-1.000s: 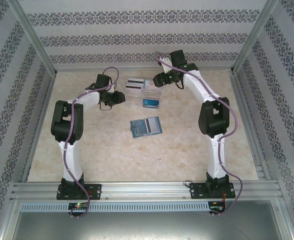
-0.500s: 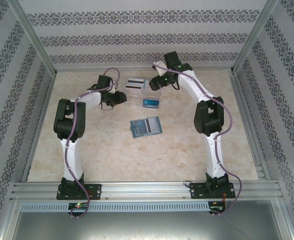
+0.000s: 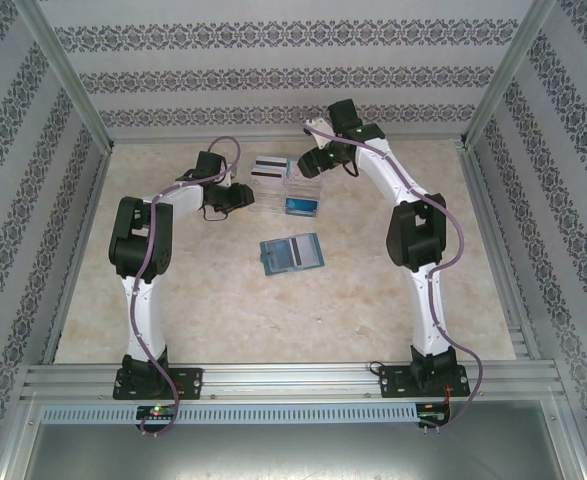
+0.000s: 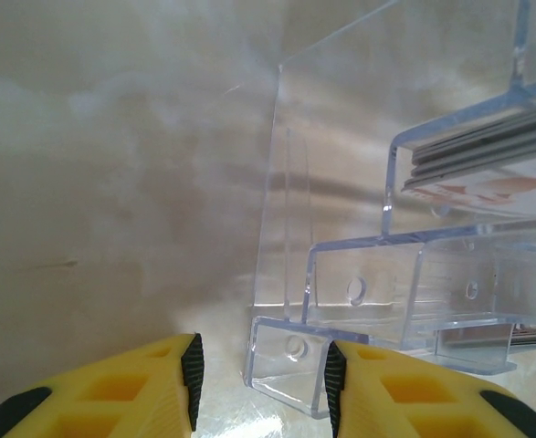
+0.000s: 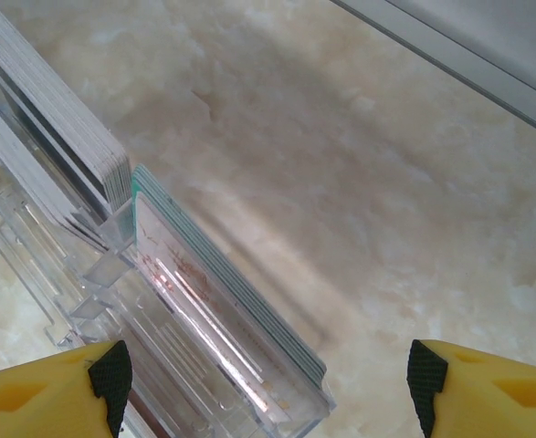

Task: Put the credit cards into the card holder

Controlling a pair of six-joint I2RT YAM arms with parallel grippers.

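teal card holder (image 3: 291,253) lies open; credit cards (image 5: 172,269) stand in clear tray (image 4: 368,287), none gripped; left hand (image 4: 260,365) and right hand (image 5: 268,374) spread.

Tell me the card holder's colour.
The card holder is teal-blue with paler blue-grey inside, clearest in the top external view.

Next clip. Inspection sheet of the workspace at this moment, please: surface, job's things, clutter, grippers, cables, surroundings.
Surface: pale marbled table.
Job's things: cards stand on edge in a clear tray; teal card holder lies open on the table, nearer the arm bases.
Clutter: nothing seen.
Grippers: left gripper open, a tray corner between its fingers; right gripper open wide, facing the cards.
Cables: purple cables run along both arms.
Surroundings: patterned walls, metal frame.
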